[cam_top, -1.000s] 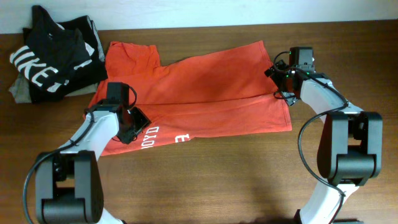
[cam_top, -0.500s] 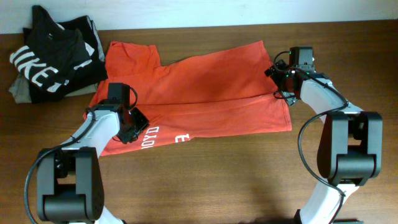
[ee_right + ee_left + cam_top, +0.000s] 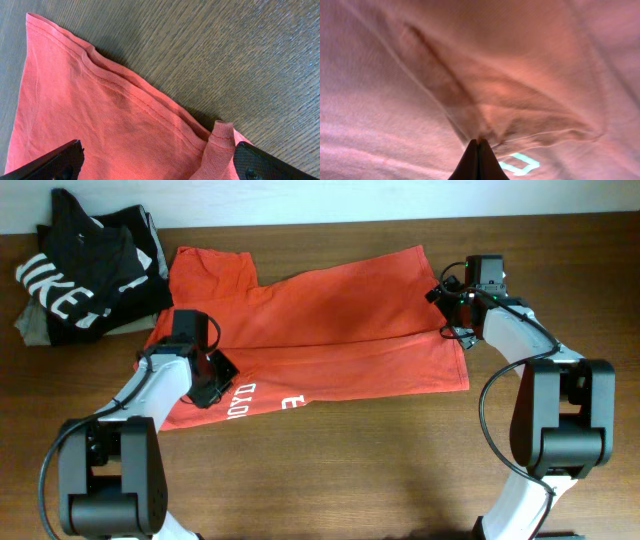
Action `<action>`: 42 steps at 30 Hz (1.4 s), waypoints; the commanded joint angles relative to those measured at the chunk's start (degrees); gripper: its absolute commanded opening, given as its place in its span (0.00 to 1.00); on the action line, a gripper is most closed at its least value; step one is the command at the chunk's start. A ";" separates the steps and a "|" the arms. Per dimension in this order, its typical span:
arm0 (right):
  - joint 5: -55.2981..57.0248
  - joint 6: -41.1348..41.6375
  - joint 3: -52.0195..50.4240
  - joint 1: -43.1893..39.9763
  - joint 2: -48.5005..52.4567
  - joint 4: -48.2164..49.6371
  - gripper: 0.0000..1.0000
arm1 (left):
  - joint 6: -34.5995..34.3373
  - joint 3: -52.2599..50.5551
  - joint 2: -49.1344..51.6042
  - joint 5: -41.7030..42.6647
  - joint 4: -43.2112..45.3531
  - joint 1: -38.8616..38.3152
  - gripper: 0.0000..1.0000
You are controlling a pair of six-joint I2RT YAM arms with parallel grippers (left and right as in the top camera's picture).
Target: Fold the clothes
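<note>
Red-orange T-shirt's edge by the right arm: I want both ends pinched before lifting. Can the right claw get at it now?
Likely yes: the right claw stands open over the edge of the red-orange T-shirt, with nothing between them.

Robot lab or test bench, by the look of it. Bare dark wood-grain table (image 3: 350,470), with a pale plain wall (image 3: 300,195) along its far edge. Left arm (image 3: 110,480) and right arm (image 3: 560,430) mounted at the table's near edge. Laundry on the table: red-orange T-shirt (image 3: 330,330) mid-table, black shirt (image 3: 90,270) and grey-olive garment (image 3: 30,330) heaped at its far left corner.
</note>
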 commanded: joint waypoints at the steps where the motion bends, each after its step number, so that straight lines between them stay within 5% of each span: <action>1: 0.13 0.11 -0.28 0.46 0.70 0.26 0.99 | 0.13 3.19 0.70 0.37 0.35 -0.07 0.01; 7: 0.13 0.11 -0.28 0.46 0.70 0.26 0.99 | 0.13 3.39 0.72 -1.11 5.18 -0.07 0.02; 10: 0.09 0.11 -0.28 0.46 0.70 0.42 0.99 | 3.69 3.45 0.72 -1.05 7.43 -0.07 0.53; 13: 0.04 0.11 -0.28 0.46 0.68 0.39 0.99 | 13.77 5.86 0.72 1.33 8.35 -0.07 0.70; 15: -0.37 0.11 -0.28 0.46 0.68 0.57 0.99 | 22.38 9.29 0.72 4.98 8.00 -0.07 0.94; 16: -0.55 0.11 -0.28 0.46 0.68 0.68 0.99 | 23.78 11.28 0.72 4.92 7.32 -0.07 0.99; 20: -1.70 0.13 -0.28 0.46 0.68 2.23 0.99 | 25.05 19.58 0.72 4.33 7.17 1.09 0.99; 31: -3.80 0.09 -0.28 0.46 0.68 3.52 0.99 | 33.27 21.05 10.29 -9.49 28.57 1.86 0.99; 42: -4.04 -1.40 -0.28 0.46 0.68 3.65 0.99 | 38.77 42.97 29.83 -10.32 21.62 4.07 0.99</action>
